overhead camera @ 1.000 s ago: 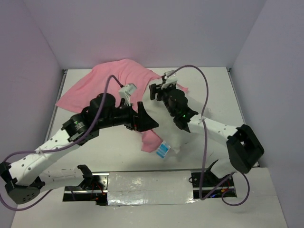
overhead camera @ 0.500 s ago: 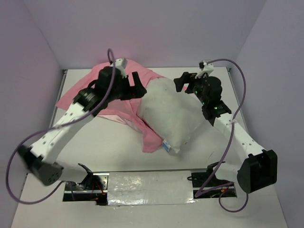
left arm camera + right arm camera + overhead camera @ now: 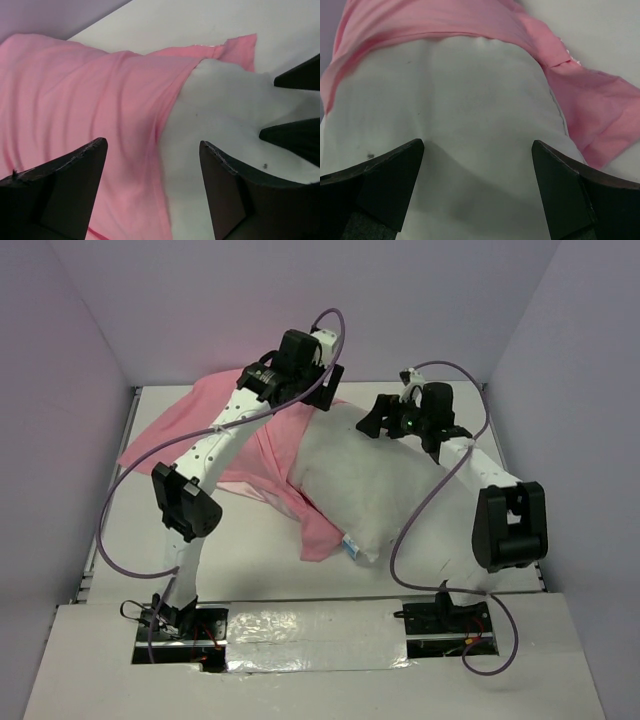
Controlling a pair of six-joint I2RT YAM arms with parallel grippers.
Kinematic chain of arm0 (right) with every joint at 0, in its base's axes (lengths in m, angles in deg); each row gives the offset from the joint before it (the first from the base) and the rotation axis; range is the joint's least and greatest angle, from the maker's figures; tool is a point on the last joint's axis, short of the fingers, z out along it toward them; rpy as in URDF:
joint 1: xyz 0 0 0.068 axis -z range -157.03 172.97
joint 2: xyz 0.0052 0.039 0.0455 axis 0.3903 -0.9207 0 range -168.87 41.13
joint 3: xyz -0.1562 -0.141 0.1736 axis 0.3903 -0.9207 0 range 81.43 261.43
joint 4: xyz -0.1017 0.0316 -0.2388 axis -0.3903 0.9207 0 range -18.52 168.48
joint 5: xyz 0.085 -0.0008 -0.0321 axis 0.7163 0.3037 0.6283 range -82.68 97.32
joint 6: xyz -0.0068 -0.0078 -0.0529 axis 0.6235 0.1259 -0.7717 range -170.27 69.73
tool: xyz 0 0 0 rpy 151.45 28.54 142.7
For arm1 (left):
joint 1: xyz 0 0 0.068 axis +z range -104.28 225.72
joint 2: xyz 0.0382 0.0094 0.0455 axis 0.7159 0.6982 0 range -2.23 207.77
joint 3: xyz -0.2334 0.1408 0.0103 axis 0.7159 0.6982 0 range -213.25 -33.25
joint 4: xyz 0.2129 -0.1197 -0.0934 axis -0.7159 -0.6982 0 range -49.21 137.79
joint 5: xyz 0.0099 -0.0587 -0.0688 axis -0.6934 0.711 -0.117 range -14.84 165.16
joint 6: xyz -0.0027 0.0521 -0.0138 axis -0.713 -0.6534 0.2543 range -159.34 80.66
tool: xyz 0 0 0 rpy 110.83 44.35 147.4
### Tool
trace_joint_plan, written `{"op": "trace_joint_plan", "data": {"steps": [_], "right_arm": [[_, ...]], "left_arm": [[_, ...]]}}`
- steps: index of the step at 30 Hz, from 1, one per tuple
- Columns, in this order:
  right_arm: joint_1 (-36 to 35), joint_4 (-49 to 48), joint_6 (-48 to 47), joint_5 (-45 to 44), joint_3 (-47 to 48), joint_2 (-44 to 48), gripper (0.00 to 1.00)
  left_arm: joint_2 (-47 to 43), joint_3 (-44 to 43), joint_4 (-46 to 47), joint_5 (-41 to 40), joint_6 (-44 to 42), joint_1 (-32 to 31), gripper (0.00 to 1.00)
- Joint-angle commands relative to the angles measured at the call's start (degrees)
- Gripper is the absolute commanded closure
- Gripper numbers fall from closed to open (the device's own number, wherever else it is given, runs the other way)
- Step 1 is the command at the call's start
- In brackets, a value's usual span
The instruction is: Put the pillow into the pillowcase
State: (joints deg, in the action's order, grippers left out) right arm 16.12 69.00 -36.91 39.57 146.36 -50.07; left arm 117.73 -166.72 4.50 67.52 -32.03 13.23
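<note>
Pillow (image 3: 385,480) on pillowcase (image 3: 190,430) — left hand (image 3: 152,144), right hand (image 3: 477,144) spread.

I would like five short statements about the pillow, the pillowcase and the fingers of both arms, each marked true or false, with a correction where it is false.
1. Most of the pillow lies bare, outside the pillowcase. True.
2. The left fingers are closed on the pillowcase. False: they stand apart above the cloth and hold nothing.
3. The right fingers are open above the pillow. True.
4. The pillowcase is blue. False: it is pink.
5. A small blue and white tag shows at the near corner of the pillow. True.
</note>
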Motion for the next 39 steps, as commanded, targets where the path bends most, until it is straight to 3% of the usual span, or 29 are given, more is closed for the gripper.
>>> {"op": "trace_joint_plan", "data": {"steps": [1, 11, 17, 20, 21, 23, 24, 26, 27, 29, 34, 35, 39], "right_arm": [[0.9, 0.0, -1.0, 4.7, 5.0, -2.7, 0.04], [2.5, 1.4, -4.7, 5.2, 8.3, -6.7, 0.02], [3.0, 0.7, -5.4, 8.8, 9.2, -8.8, 0.01], [2.6, 2.0, -6.0, 13.0, 9.9, -11.5, 0.02], [2.4, 2.0, -6.3, 13.4, 10.2, -12.2, 0.03], [1.6, 5.0, -7.7, 14.2, 10.9, -14.1, 0.05], [1.0, 5.6, -8.2, 14.6, 11.2, -14.8, 0.07], [-0.6, 8.3, -10.5, 16.1, 12.7, -16.9, 0.20], [-1.2, 8.4, -11.2, 17.0, 13.2, -17.4, 0.54], [-3.1, 4.9, -11.0, 18.7, 13.6, -17.3, 1.00], [-6.5, -12.9, -4.1, 18.3, 7.9, -10.3, 1.00], [-6.9, -24.1, -2.0, 17.8, 5.8, -7.3, 1.00], [-9.0, -50.8, 16.4, 9.5, -4.9, -4.3, 1.00]], "left_arm": [[0.8, 0.3, -0.1, -1.2, -7.3, -0.2, 0.14], [4.6, 0.0, -0.8, 0.2, -13.5, -0.2, 0.15], [8.2, -2.4, 0.0, -5.5, -12.0, -0.1, 0.45], [8.1, -2.2, 2.0, -5.8, -11.2, -0.1, 0.68], [7.9, -2.3, 3.1, -5.8, -10.8, -0.1, 0.82], [7.5, -2.3, 4.0, -5.3, -10.1, -0.1, 0.94], [7.0, -2.1, 5.0, -5.5, -9.3, -0.1, 1.00], [6.3, -2.3, 5.8, -5.0, -8.7, -0.2, 1.00], [6.0, -2.8, 5.9, -4.5, -8.4, -0.3, 1.00], [4.6, -3.3, 7.0, -2.6, -8.2, -1.2, 1.00], [-1.9, -1.5, 8.3, 0.8, -10.1, -6.9, 1.00], [-2.8, -1.3, 7.7, 0.3, -10.3, -8.4, 1.00], [-10.2, 3.0, 7.0, -2.1, -8.2, -15.0, 1.00]]}}
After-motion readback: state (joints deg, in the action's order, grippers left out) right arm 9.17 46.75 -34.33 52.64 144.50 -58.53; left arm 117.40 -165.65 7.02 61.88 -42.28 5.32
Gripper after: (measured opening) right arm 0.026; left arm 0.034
